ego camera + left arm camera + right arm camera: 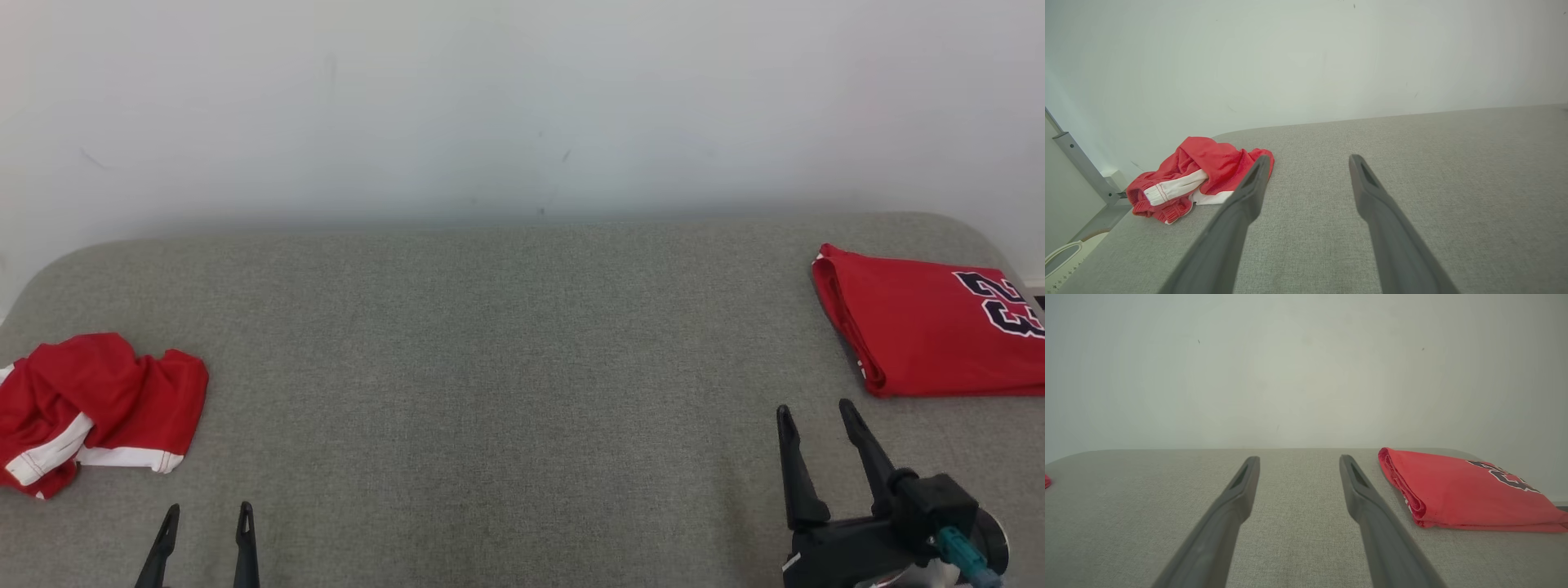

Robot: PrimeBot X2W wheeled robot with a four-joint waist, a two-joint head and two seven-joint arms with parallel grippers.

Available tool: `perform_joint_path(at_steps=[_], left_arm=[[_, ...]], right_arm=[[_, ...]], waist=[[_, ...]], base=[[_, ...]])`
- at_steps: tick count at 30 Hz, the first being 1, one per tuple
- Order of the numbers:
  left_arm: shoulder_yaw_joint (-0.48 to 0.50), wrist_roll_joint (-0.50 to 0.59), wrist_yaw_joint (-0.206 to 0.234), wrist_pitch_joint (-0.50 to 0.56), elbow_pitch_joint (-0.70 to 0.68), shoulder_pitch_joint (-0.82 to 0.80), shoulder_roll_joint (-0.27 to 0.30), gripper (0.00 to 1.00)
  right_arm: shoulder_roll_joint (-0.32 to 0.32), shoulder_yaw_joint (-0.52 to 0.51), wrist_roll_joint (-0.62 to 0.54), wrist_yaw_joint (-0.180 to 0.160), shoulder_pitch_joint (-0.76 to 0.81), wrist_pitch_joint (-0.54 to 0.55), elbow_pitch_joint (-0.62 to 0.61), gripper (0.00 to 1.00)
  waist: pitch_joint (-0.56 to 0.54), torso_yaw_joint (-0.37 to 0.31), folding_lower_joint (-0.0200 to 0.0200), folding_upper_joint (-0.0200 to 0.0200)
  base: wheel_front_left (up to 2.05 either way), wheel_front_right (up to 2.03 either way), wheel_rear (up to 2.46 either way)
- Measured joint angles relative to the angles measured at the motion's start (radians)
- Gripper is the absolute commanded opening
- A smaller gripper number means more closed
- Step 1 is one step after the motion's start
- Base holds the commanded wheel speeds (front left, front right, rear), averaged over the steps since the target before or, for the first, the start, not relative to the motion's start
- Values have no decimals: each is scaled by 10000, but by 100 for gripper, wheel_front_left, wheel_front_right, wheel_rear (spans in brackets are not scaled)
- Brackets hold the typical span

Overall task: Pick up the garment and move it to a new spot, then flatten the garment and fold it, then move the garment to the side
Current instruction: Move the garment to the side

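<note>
A crumpled red garment with white trim [90, 408] lies at the left edge of the grey table; the left wrist view has the crumpled garment [1196, 175] just beyond my left finger. A folded red jersey with a dark number [931, 322] rests at the far right, and the folded jersey [1461, 492] lies right of my right fingers. My left gripper [207, 514] stands open at the lower left, empty, near the crumpled garment. Low on the right, my right gripper [815, 412] is open and empty, just short of the folded jersey.
The grey fabric-covered table [506, 343] has rounded corners and backs onto a pale wall [522, 106]. Beyond the table's left edge, the left wrist view has a metal leg [1081, 167] and a pale basket [1061, 257] lower down.
</note>
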Motion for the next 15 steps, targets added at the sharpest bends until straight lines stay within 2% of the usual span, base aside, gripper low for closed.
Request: perform_joint_path(at_steps=[6,15], left_arm=[[6,17,150,0,50,60,2,100],[-54,228,435,100,186,161,125,100]], right_arm=[[401,-77,-422,0,1045,0,-499,100],[617,-617,-1066,0,1551,0,-742,100]], waist=[[-106,14,0,0],[-248,-26,1,1]], base=[[0,0,0],[0,0,0]])
